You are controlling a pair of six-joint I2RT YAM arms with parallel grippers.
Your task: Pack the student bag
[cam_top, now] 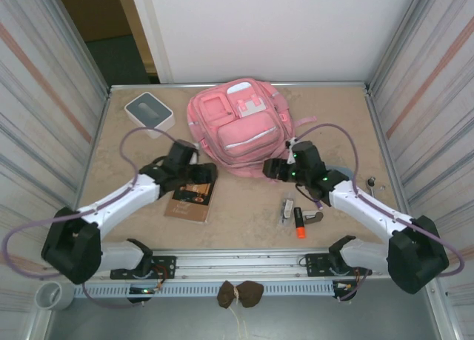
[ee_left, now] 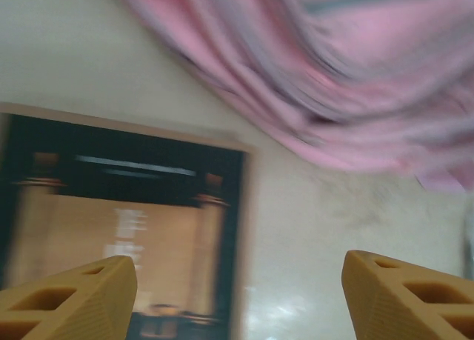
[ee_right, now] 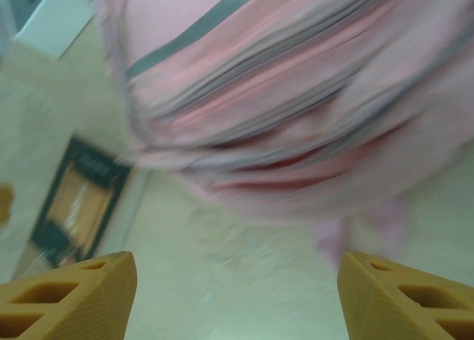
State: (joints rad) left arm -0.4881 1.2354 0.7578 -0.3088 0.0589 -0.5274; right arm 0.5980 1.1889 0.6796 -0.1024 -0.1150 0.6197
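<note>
One student bag (cam_top: 237, 129), one book (cam_top: 194, 195), one box (cam_top: 149, 110), one marker (cam_top: 299, 224).

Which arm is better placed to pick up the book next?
Left, I think. The left fingers stand open just above the book, beside the student bag. The right fingers face the bag's lower edge instead.

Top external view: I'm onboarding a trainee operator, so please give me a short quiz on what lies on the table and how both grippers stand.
1. True or false: the book lies on the table, outside the student bag.
2. Which thing is nearest the left gripper? A the book, B the orange marker, C the grey-and-white box.
3. Is the right gripper open or shut?

Key: 1 true. 2 A. 3 open, with nothing between its fingers.
</note>
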